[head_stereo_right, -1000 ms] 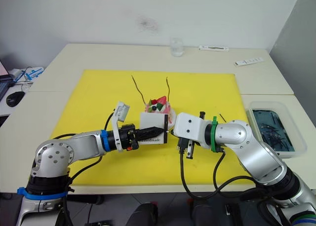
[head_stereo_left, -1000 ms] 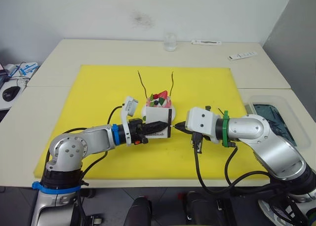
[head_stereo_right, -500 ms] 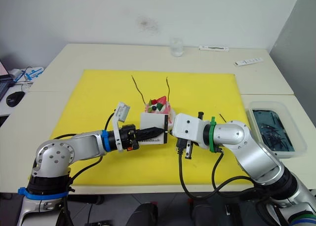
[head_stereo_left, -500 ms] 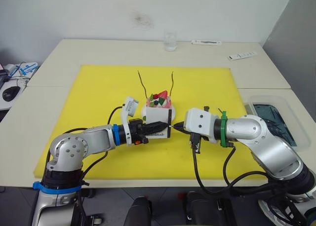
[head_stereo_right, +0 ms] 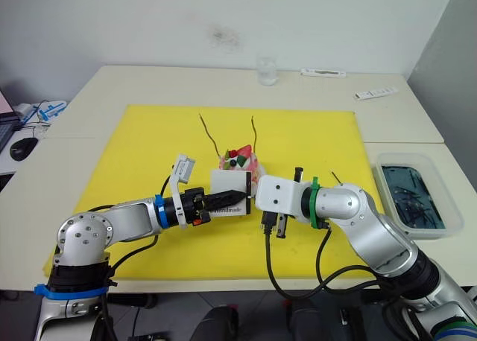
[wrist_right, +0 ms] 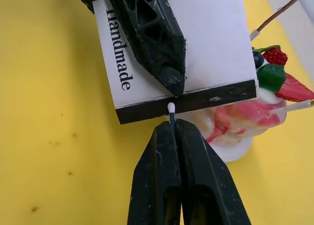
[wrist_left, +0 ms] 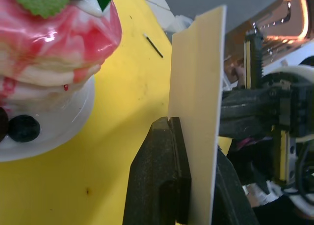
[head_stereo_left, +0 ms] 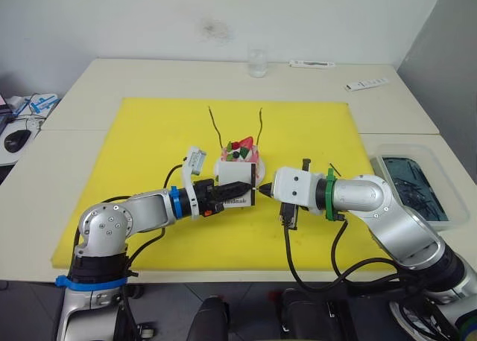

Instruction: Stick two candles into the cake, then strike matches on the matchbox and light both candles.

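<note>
The pink cake (head_stereo_left: 238, 156) on its white plate stands mid-mat with two wavy candles (head_stereo_left: 216, 125) (head_stereo_left: 261, 123) stuck upright in it. Just in front of the cake, my left gripper (head_stereo_left: 240, 188) is shut on the white matchbox (wrist_right: 206, 38), held on edge with its black strip facing my right gripper (wrist_right: 174, 129). That gripper is shut on a short match (wrist_right: 171, 109), whose white tip touches the black strip. A second match (head_stereo_left: 333, 167) lies on the mat behind my right arm.
The yellow mat (head_stereo_left: 149, 147) covers the table's middle. A glass (head_stereo_left: 256, 62) and two white flat items (head_stereo_left: 367, 83) (head_stereo_left: 311, 64) lie at the back. A clear tray (head_stereo_left: 414, 188) with dark contents sits at the right edge; a mouse (head_stereo_left: 16, 140) lies far left.
My right gripper has moved left with the match until its tip meets the matchbox strip. The left gripper and matchbox have shifted slightly left.
</note>
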You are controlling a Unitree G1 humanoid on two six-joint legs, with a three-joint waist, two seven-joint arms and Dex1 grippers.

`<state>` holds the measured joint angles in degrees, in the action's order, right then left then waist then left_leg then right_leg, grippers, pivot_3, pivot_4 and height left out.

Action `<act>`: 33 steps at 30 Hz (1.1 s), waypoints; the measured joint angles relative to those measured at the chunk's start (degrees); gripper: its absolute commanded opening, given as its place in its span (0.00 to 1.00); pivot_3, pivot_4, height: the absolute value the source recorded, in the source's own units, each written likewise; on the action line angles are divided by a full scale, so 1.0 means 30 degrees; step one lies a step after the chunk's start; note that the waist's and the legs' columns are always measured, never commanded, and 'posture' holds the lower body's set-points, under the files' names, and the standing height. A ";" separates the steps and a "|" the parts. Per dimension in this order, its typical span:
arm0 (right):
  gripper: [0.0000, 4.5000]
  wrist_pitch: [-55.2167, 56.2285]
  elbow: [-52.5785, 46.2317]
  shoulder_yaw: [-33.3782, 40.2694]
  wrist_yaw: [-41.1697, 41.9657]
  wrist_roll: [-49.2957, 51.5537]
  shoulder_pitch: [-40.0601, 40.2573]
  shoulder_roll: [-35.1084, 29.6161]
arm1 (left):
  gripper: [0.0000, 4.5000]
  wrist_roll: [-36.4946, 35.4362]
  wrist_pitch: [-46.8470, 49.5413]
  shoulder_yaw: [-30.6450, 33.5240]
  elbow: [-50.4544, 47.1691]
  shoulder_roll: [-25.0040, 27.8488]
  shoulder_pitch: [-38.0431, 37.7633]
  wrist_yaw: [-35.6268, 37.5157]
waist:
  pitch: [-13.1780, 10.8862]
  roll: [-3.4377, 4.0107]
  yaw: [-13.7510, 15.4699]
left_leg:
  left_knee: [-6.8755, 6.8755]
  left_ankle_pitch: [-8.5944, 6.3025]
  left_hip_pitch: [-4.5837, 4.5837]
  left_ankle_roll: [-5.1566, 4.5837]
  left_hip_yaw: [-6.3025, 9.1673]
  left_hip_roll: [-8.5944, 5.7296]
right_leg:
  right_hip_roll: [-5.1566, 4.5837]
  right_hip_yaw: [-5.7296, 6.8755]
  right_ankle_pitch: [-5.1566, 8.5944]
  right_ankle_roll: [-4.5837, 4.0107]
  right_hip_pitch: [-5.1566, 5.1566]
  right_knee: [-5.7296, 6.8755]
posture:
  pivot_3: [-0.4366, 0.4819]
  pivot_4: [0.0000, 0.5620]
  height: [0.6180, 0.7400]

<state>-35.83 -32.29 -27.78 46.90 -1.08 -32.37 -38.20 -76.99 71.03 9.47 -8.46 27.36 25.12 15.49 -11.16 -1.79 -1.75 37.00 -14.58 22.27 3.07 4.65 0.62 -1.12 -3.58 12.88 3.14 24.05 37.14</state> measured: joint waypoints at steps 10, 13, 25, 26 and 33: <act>0.01 -0.1253 -0.1053 0.0180 0.2072 0.1237 0.0746 -0.0748 | 0.00 -0.4242 0.0816 0.2153 0.0384 0.3548 0.1053 -0.0176 | -0.0003 0.0009 -0.0184 | -0.0009 0.0001 -0.0018 0.0003 -0.0008 0.0002 | 0.0001 -0.0007 0.0005 -0.0007 0.0012 0.0016 | 0.48 0.27 1.00; 0.01 -0.2046 -0.1583 0.1030 0.2147 0.2011 0.0675 -0.0565 | 0.00 -0.4378 0.0874 0.2019 -0.0392 0.3990 0.0320 0.0108 | -0.0004 0.0006 -0.0032 | -0.0008 0.0001 -0.0014 0.0004 0.0004 0.0005 | 0.0004 0.0006 0.0009 -0.0016 0.0006 0.0016 | 0.48 0.27 1.00; 0.01 -0.4863 -0.1870 0.3453 0.1357 0.4096 -0.0492 0.0265 | 0.00 -0.1022 0.0063 0.1613 -0.1840 0.5769 -0.3454 0.2750 | -0.0004 0.0008 -0.0078 | -0.0030 0.0001 -0.0024 0.0004 -0.0015 0.0025 | 0.0014 0.0007 0.0037 -0.0067 0.0020 0.0017 | 0.48 0.27 1.00; 0.01 -0.5299 -0.1795 0.3697 0.1039 0.4377 -0.0995 0.0763 | 0.00 -0.0393 -0.0188 0.1498 -0.1856 0.5828 -0.3926 0.3144 | -0.0006 0.0010 -0.0083 | -0.0031 0.0001 -0.0024 0.0004 -0.0018 0.0026 | 0.0015 0.0002 0.0045 -0.0080 0.0024 0.0017 | 0.48 0.27 1.00; 0.01 -0.6145 -0.0005 0.3718 -0.0882 0.4516 -0.3462 0.2832 | 0.00 0.1701 -0.1230 0.1132 -0.2226 0.5408 -0.4810 0.4487 | -0.0005 0.0008 0.0025 | -0.0012 0.0001 0.0009 0.0004 -0.0015 0.0015 | 0.0003 0.0001 0.0056 -0.0101 0.0013 -0.0017 | 0.48 0.27 1.00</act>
<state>-54.26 -32.30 -16.62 44.26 12.47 -42.76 -29.71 -71.89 67.34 12.87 -15.14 43.58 10.69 28.95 -11.17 -1.77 -1.68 36.96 -14.58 22.29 3.08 4.60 0.66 -1.11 -3.58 13.05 2.84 24.09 37.09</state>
